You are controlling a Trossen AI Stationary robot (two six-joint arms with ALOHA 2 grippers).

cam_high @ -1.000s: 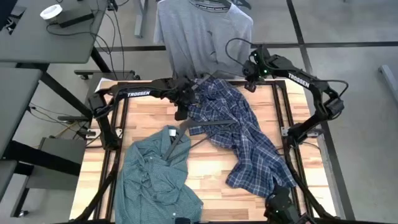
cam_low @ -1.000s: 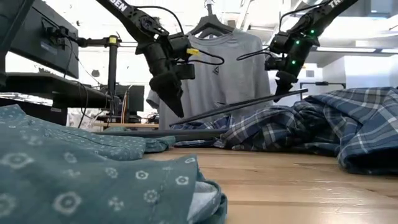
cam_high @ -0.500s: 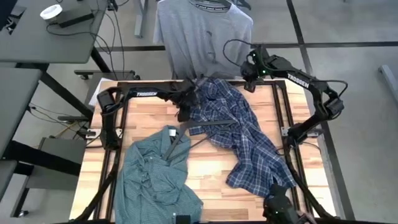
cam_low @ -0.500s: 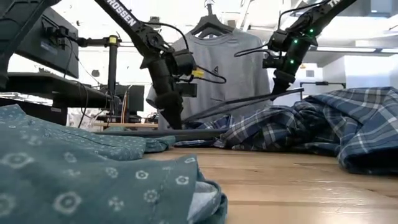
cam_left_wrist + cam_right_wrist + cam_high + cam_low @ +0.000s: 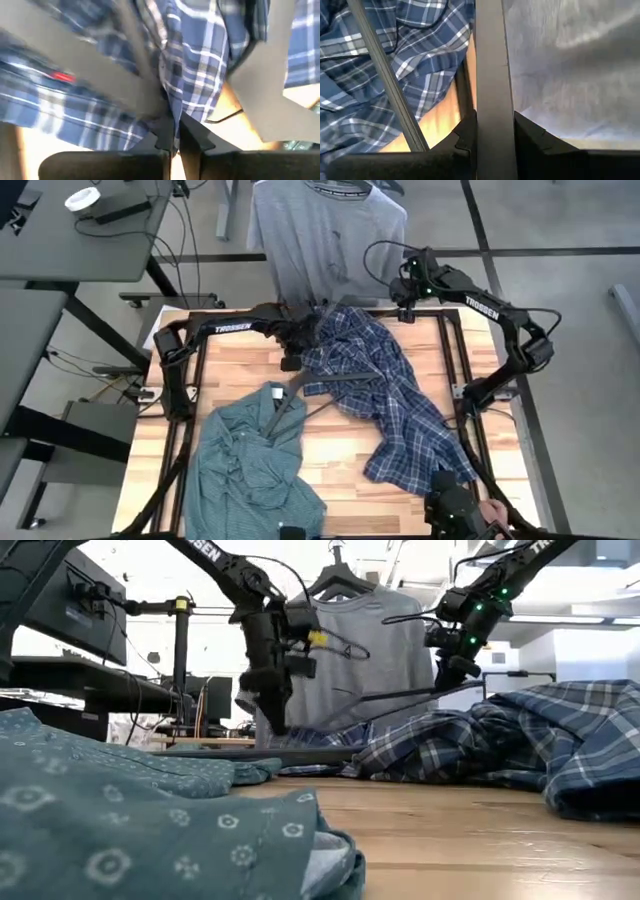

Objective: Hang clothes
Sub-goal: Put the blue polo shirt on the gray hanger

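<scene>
The green patterned shirt (image 5: 255, 455) lies crumpled on the near part of the surface (image 5: 340, 455). Beyond it the plaid shirt (image 5: 385, 395) sprawls. The left claw (image 5: 297, 340) is pinched on its far edge, while the right claw (image 5: 408, 298) clamps a dark hanger (image 5: 490, 75). The grey tee (image 5: 325, 230) already hangs behind. Next, likely, the hanger must be threaded into the plaid's collar.

My two matte-black jointed arms carry white TROSSEN lettering on their upper links; a looping black cable trails each wrist, green lights glow on my right arm (image 5: 470, 305), and my dark fingers (image 5: 192, 135) taper.
</scene>
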